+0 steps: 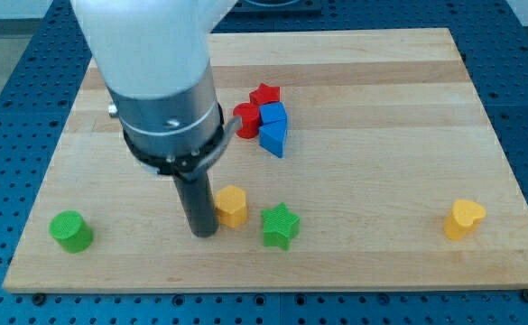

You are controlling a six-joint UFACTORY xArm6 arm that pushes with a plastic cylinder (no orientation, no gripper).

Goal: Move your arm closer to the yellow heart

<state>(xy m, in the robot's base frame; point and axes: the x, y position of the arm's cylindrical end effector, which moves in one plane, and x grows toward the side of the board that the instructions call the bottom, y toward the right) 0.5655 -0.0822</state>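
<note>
The yellow heart (464,218) lies near the board's right edge, low in the view. My tip (203,233) is at the lower end of the dark rod, left of centre and low on the board. It stands just left of a yellow hexagonal block (232,205), close to it or touching; I cannot tell which. The yellow heart is far to the right of my tip, at about the same height in the view.
A green star (280,226) lies right of the yellow hexagon. A green cylinder (69,230) sits at lower left. A red star (265,94), a red cylinder (245,119) and two blue blocks (273,129) cluster above centre. The wooden board (381,99) lies on a blue perforated table.
</note>
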